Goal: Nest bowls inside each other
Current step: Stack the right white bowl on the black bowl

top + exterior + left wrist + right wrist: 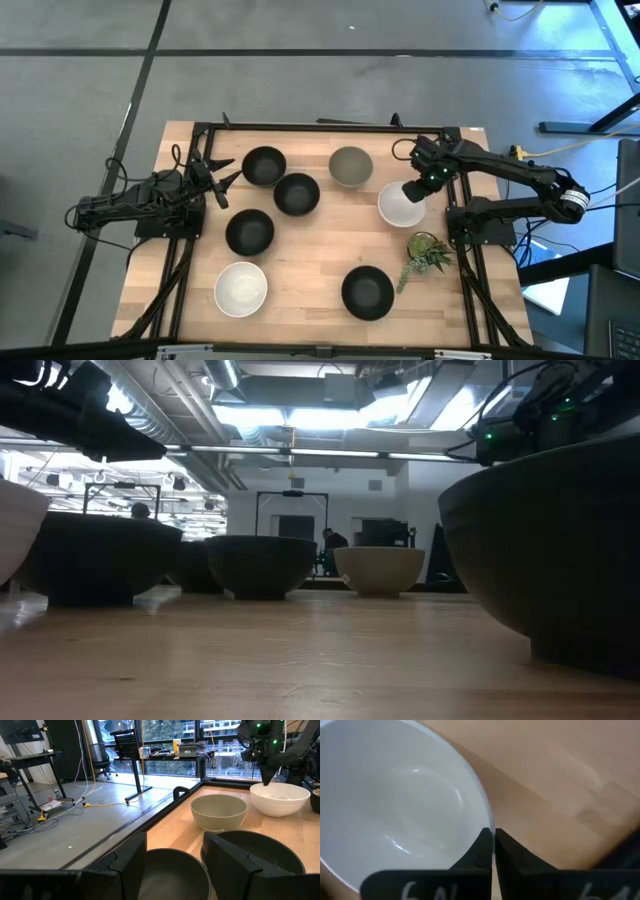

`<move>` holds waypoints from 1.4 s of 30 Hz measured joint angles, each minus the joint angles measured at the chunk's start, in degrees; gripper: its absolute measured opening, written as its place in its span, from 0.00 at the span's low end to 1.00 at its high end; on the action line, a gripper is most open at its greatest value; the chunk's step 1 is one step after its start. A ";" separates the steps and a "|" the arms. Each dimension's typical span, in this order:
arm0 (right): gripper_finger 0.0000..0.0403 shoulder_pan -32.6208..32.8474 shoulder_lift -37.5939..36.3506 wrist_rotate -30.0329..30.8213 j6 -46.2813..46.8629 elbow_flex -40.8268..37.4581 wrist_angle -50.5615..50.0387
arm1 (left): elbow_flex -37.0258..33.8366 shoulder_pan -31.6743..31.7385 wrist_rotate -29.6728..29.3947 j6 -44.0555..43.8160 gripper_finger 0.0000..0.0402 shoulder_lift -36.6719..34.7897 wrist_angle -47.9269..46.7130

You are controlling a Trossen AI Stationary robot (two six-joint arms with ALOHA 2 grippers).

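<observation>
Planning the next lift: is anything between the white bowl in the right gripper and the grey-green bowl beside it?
Nothing visible. The right gripper is shut on the white bowl; bare table lies between it and the grey-green bowl.

bare table [310, 270] mid-front, black bowls [297, 194] crowding centre-left, plant sprig [428, 252] blocking right edge

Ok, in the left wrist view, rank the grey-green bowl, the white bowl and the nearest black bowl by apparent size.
1. Black bowl, largest, though it sits closest to the camera.
2-3. Grey-green bowl and white bowl look about alike; the white one is farther off, so no ranking.
</observation>
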 joint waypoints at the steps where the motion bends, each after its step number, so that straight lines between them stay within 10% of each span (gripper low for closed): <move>1: 0.01 0.39 0.00 -0.90 0.00 0.00 0.86 | 0.00 0.00 0.00 0.00 0.47 0.02 -0.01; 42: 0.01 19.58 9.29 -1.21 -0.37 21.53 10.76 | -0.01 0.01 0.00 0.00 0.47 0.01 0.01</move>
